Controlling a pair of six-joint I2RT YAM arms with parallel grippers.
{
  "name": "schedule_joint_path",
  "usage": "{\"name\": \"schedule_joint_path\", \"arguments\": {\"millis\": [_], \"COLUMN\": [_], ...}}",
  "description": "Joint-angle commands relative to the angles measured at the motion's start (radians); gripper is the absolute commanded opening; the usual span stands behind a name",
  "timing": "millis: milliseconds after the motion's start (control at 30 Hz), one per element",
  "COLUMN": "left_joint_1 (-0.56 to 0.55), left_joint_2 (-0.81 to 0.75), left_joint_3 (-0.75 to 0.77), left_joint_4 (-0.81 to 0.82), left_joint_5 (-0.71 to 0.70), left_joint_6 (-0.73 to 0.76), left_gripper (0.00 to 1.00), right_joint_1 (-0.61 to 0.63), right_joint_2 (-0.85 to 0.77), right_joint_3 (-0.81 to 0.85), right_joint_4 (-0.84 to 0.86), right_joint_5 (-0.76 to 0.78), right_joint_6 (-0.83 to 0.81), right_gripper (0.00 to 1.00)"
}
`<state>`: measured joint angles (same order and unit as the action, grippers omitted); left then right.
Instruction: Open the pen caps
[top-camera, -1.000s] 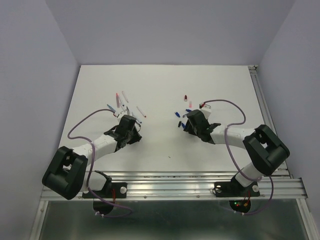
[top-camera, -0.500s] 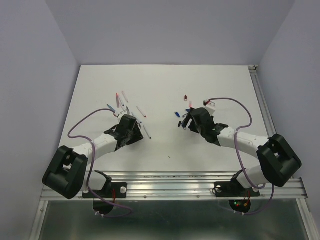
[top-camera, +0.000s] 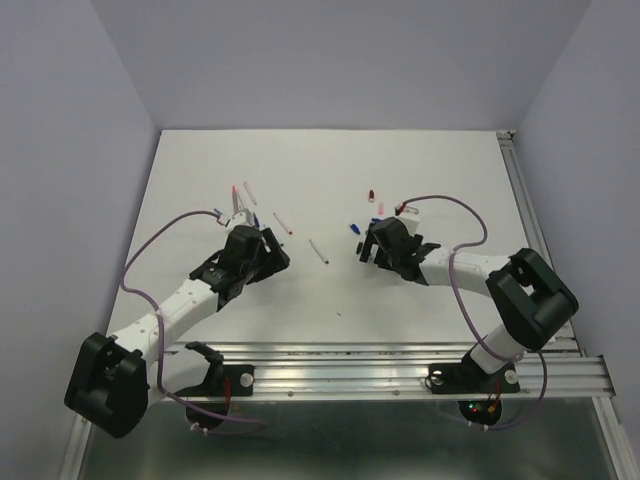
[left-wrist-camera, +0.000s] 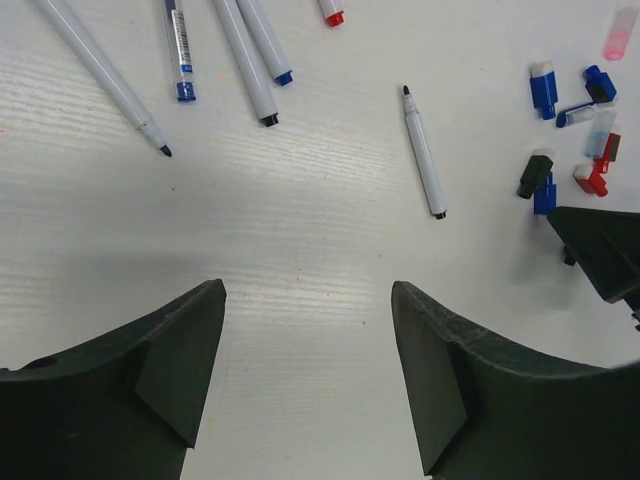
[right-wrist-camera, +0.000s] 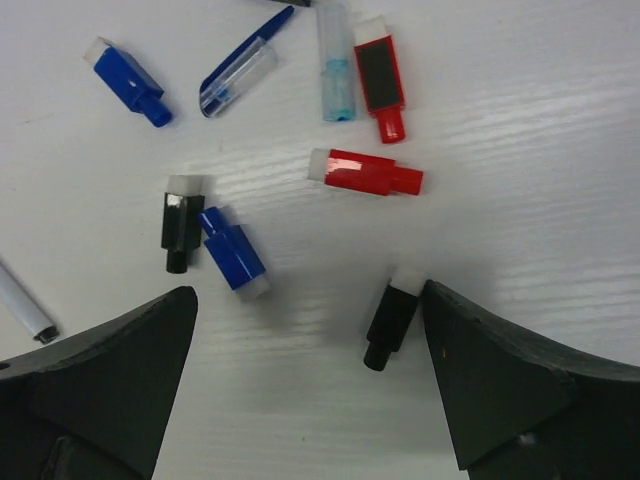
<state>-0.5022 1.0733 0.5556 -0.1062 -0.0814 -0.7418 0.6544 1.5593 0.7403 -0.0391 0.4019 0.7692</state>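
Observation:
Several loose pen caps, red (right-wrist-camera: 368, 172), blue (right-wrist-camera: 232, 252) and black (right-wrist-camera: 181, 222), lie on the white table under my right gripper (right-wrist-camera: 310, 300). It is open, and one black cap (right-wrist-camera: 390, 325) lies flat beside its right finger. In the top view this gripper (top-camera: 366, 250) sits at the near edge of the cap cluster (top-camera: 376, 214). My left gripper (left-wrist-camera: 305, 300) is open with bare table between its fingers. An uncapped white pen (left-wrist-camera: 424, 152) (top-camera: 319, 250) lies apart ahead of it, between the two grippers.
Several more pens (left-wrist-camera: 250, 55) lie fanned out at the far left of the left gripper (top-camera: 276, 252), some with coloured tips. A single red cap (top-camera: 370, 192) sits behind the cluster. An aluminium rail (top-camera: 400, 365) runs along the near table edge.
Both grippers have opened. The left one let go of the white pen, which now lies between the arms. The right one released the black cap onto the table. The left arm rose.

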Motion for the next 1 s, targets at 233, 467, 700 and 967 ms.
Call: {"name": "schedule_joint_path", "arguments": {"millis": [233,467,700,967], "left_joint_1": [0.002,0.002,0.002,0.002], "left_joint_2": [-0.067,-0.081,-0.136,-0.202], "left_joint_3": [0.046,0.05,0.05,0.056], "left_joint_4": [-0.05,-0.05,-0.058,-0.102], "left_joint_5": [-0.029,-0.017,-0.015,-0.056], "left_joint_6": [0.015,0.015,0.009,-0.024], "left_gripper": [0.8,0.82,0.93,0.99], "right_joint_1": [-0.002,-0.001,-0.002,-0.002], "right_joint_2": [0.099,-0.025,-0.228,-0.491], "right_joint_3": [0.116,0.108,0.076,-0.054], "right_joint_4": [-0.082,-0.064,-0.077,-0.07], "right_joint_5": [-0.038,-0.061,-0.046,-0.012], "right_joint_6": [-0.062,-0.09,-0.107,-0.021], "right_gripper": [1.0,1.0,1.0,1.0]}}
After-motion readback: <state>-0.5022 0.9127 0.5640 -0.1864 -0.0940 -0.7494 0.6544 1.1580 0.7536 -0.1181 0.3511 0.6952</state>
